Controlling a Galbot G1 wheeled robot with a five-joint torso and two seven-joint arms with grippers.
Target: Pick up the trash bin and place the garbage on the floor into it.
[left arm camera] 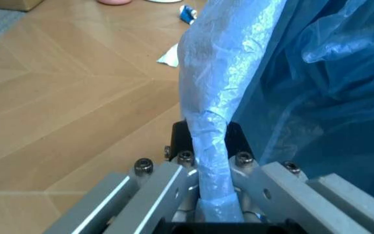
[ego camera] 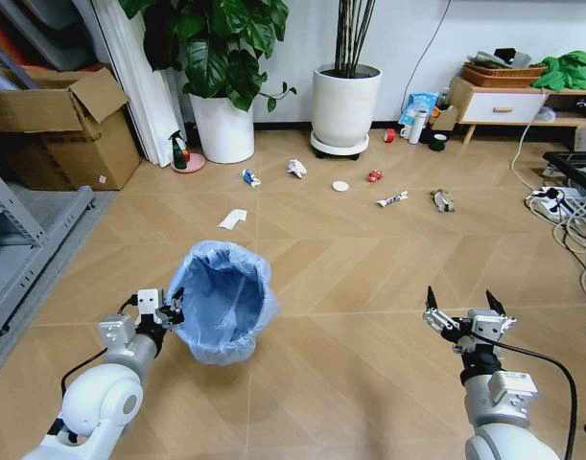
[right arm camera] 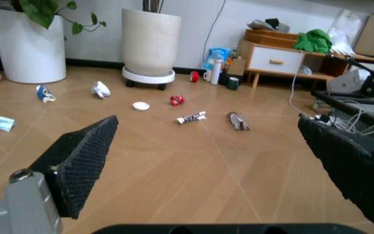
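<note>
Bare floor (ego camera: 369, 316) (plant pots (ego camera: 345, 103) behind) fronts garbage (ego camera: 340, 186).

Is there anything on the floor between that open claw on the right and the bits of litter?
Nothing visible: bare herringbone wood floor lies between the open right gripper and the scattered litter. The left gripper grips the blue-bagged round trash bin by its rim.

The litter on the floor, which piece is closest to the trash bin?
The flat white paper scrap, lying alone just beyond the trash bin; the other pieces sit farther off, toward the plant pots.
</note>
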